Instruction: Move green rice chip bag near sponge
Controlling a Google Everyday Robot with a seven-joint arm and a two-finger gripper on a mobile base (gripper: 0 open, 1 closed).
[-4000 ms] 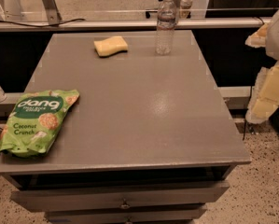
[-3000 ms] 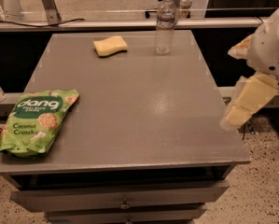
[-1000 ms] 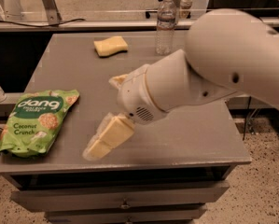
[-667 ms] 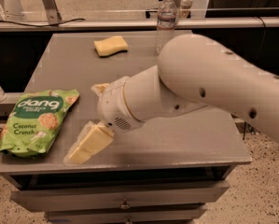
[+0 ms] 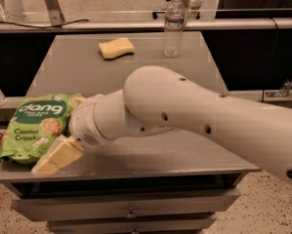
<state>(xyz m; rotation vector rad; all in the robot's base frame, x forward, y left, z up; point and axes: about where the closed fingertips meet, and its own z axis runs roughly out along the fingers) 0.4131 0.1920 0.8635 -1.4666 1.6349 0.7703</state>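
At the table's [image 5: 209, 72] near left corner, the green rice chip bag [image 5: 34, 126] lies flat, logo end pointing to the far edge, so its long axis runs roughly near-to-far. The gripper [image 5: 57, 135] sits low at the bag's right-hand side, the arm [image 5: 209, 116] reaching across from the right. One cream finger [image 5: 57, 156] rests by the bag's near right corner, and what looks like the other peeks out by the far right corner. The fingers stand spread wide and hold nothing yet. The bag thus lies just left of the gripper, lengthwise between the two fingers. The sponge [image 5: 116, 48] is well apart, toward the far edge and to the right of the bag, with a water bottle [image 5: 174, 26] further right. Once gripped, the bag must travel away and rightward.
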